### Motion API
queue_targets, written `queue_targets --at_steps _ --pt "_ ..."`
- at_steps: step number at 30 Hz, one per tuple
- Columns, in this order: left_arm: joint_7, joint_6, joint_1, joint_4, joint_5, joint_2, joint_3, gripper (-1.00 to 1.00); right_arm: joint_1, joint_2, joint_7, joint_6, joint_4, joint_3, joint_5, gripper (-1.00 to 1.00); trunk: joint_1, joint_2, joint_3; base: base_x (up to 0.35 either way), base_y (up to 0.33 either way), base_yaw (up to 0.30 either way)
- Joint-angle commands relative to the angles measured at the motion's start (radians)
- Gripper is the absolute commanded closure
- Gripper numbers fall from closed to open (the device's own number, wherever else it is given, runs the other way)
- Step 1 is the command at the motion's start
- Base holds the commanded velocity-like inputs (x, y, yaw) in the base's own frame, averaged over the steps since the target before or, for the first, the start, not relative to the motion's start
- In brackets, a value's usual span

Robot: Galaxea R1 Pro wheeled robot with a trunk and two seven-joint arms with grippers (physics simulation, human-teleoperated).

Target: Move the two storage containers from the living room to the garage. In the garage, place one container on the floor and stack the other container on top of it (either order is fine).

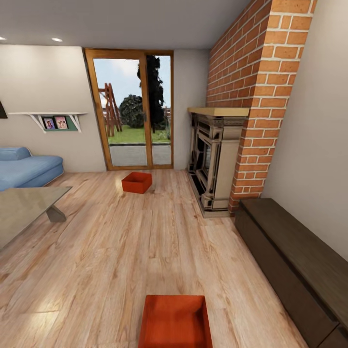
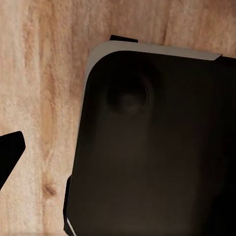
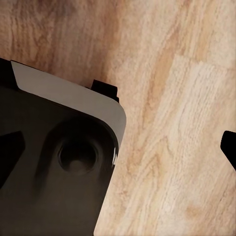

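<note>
Each wrist camera looks down on the robot's dark base [image 2: 157, 147] over wood-plank floor [image 3: 177, 123]. Only dark finger tips [image 2: 10, 155] show at the edges, so whether either gripper is apart or together cannot be told. In the head view, one red bin [image 1: 175, 321] sits on the floor just ahead; the other bin [image 1: 137, 182] lies far off by the glass doors [image 1: 133, 113], fireplace [image 1: 212, 159] to their right.

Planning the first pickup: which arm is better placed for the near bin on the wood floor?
Neither clearly. The near storage container lies centred low in the head view, so both arms look equally placed; the far storage container sits by the glass doors. Slight preference: none visible.
</note>
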Motion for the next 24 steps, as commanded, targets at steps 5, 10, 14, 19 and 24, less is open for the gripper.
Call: queue_targets --at_steps 5,10,14,19,24 --pt "0.001 -0.002 0.0 0.0 0.004 0.0 -0.001 -1.0 -0.001 0.001 -0.001 -0.005 0.002 0.008 -0.009 -1.0 0.0 0.0 -0.001 0.0 0.0 0.0" --pt "0.001 -0.002 0.0 0.0 0.004 0.0 -0.001 -1.0 -0.001 0.002 -0.001 -0.004 0.002 0.008 -0.009 -1.0 0.0 0.0 -0.001 0.0 0.0 0.0" --pt "0.001 -0.002 0.0 0.0 0.004 0.0 -0.001 -1.0 -0.001 0.002 -0.001 -0.004 0.002 0.008 -0.009 -1.0 0.0 0.0 -0.001 0.0 0.0 0.0" --pt "0.001 -0.002 0.0 0.0 0.004 0.0 -0.001 -1.0 -0.001 0.002 -0.001 -0.004 0.002 0.008 -0.009 -1.0 0.0 0.0 -0.001 0.0 0.0 0.0" --pt "0.001 -0.003 0.0 0.0 0.004 0.0 0.0 -1.0 -0.001 0.002 -0.001 -0.004 0.002 0.007 -0.009 -1.0 0.0 0.0 -0.001 0.0 0.0 0.0"
